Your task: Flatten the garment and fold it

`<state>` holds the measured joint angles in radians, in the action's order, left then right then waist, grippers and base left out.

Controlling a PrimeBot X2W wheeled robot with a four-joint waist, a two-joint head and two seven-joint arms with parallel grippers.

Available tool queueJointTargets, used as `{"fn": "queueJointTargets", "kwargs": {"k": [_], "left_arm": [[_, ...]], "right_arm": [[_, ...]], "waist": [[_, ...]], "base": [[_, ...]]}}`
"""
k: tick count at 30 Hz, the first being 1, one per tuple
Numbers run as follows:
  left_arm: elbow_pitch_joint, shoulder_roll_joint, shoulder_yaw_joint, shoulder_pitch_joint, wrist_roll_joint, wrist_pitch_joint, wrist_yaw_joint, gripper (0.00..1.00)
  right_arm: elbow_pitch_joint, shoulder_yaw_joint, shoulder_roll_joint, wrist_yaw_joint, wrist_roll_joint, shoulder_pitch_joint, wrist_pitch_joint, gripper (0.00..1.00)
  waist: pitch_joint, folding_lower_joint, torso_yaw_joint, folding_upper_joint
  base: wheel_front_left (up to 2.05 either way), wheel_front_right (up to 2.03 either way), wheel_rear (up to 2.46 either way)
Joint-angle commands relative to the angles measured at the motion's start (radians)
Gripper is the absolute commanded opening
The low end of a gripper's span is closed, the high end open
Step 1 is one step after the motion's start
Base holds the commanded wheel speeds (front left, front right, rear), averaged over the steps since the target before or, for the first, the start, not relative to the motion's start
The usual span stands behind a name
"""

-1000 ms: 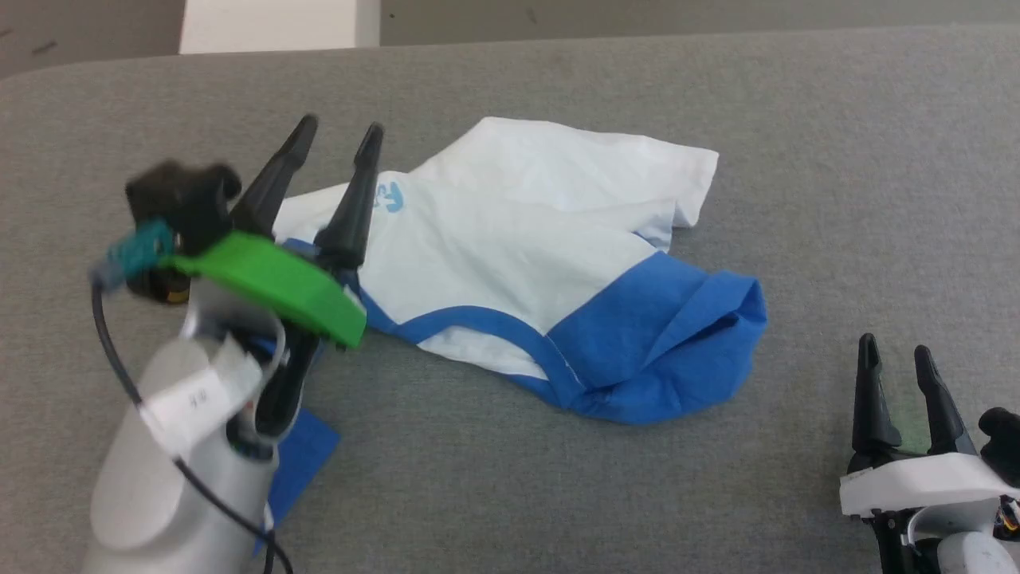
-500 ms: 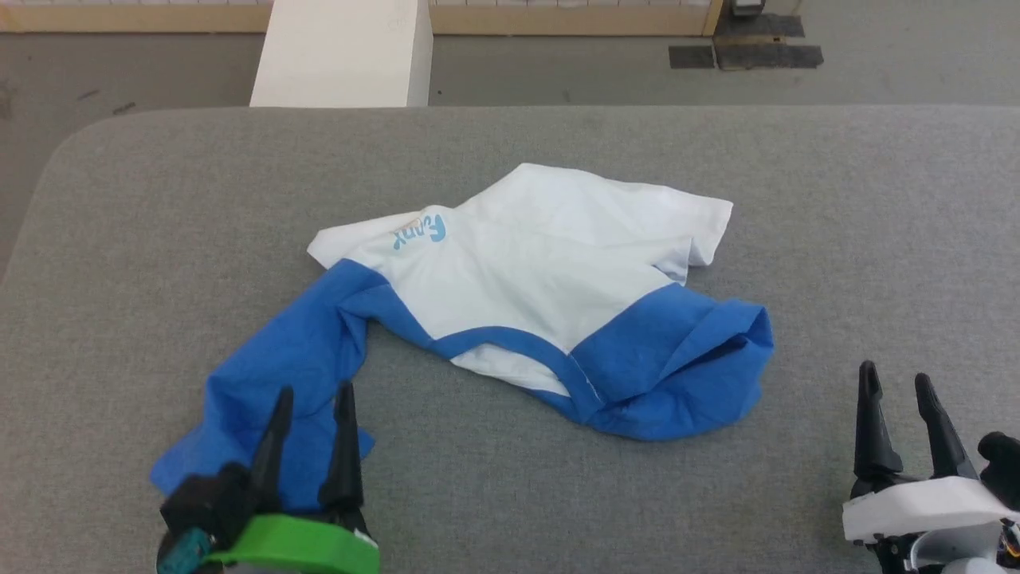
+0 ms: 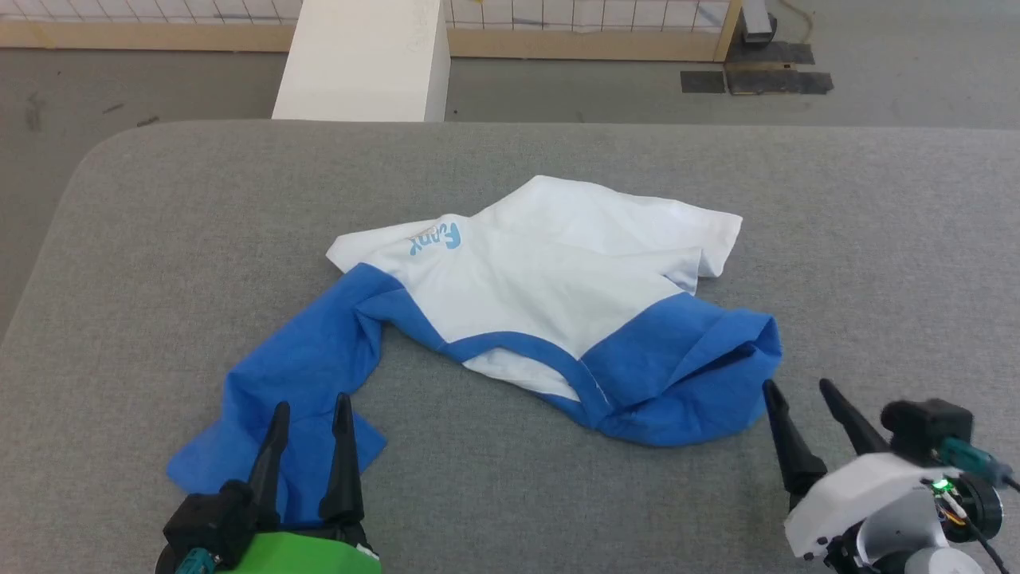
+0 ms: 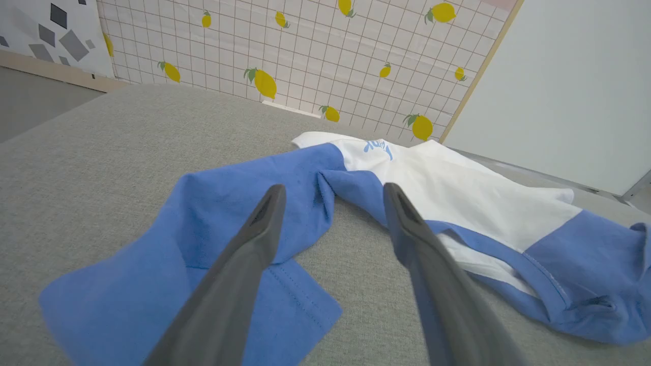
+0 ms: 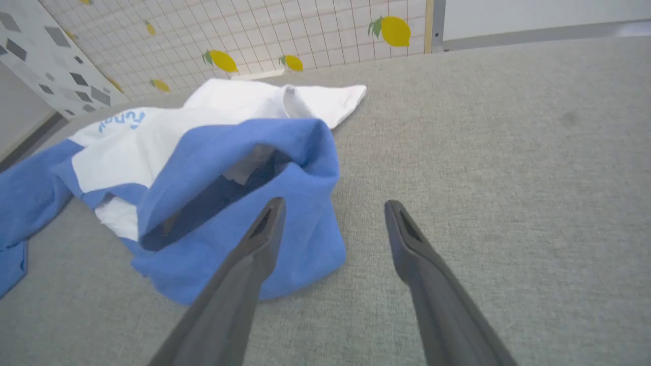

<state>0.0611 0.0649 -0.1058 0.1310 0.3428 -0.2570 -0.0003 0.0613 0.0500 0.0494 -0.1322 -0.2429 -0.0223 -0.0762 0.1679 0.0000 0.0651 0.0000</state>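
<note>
The counter is covered in grey, felt-like cloth, and in the head view its far corner on the robot's left is rounded. One thing lies directly on it: the garment, crumpled near the middle. Its white body is rumpled and partly doubled over, with small blue lettering facing up near its far left edge. One blue sleeve stretches toward the near left, its end spread flat on the cloth. The other blue sleeve is bunched at the near right, its opening gaping. A blue neck trim curves along the near edge. The grey covering shows all around the garment.
</note>
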Motion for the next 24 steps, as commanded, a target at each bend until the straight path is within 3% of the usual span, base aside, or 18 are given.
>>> {"fn": "queueJointTargets", "kwargs": {"k": [1,4,7,11,16,17,19,24], "left_arm": [[0.0,-0.006,0.001,-0.002,-0.006,-0.005,-0.01,1.0],[-0.008,-0.011,-0.006,-0.015,-0.005,-0.005,-0.021,1.0],[-0.017,-0.013,-0.017,-0.03,-0.004,-0.005,-0.027,1.0],[-0.031,-0.014,-0.031,-0.046,0.004,-0.005,-0.029,1.0],[-0.048,-0.014,-0.054,-0.065,0.006,-0.005,-0.025,1.0],[-0.051,-0.014,-0.059,-0.068,0.007,-0.005,-0.024,1.0],[-0.057,-0.014,-0.067,-0.074,0.01,-0.005,-0.022,1.0],[-0.063,-0.015,-0.071,-0.068,0.013,-0.005,-0.018,1.0]], "right_arm": [[-0.024,-0.004,0.001,0.002,0.016,-0.006,-0.07,1.0],[-0.075,-0.039,0.001,0.002,0.012,-0.001,-0.262,1.0],[-0.117,-0.06,0.002,0.002,0.033,0.023,-0.388,1.0],[-0.099,-0.087,0.029,0.002,0.062,0.066,-0.478,1.0],[0.007,-0.114,0.062,0.002,0.093,0.137,-0.51,1.0],[0.04,-0.111,0.063,0.002,0.098,0.152,-0.507,0.92],[0.097,-0.116,0.074,0.002,0.117,0.175,-0.499,0.0],[0.145,-0.113,0.071,0.002,0.099,0.206,-0.466,0.0]], "waist": [[0.011,0.0,0.005,0.0],[0.026,0.0,0.015,0.0],[0.042,0.0,0.03,0.0],[0.06,0.0,0.054,0.0],[0.068,0.0,0.082,0.0],[0.067,0.0,0.086,0.0],[0.064,0.0,0.095,0.0],[0.044,0.0,0.087,0.0]], "base": [[0.0,0.0,0.0],[0.0,0.0,0.0],[0.0,0.0,0.0],[0.0,0.0,0.0],[0.0,0.0,0.0],[0.0,0.0,0.0],[0.0,0.0,0.0],[0.0,0.0,0.0]]}}
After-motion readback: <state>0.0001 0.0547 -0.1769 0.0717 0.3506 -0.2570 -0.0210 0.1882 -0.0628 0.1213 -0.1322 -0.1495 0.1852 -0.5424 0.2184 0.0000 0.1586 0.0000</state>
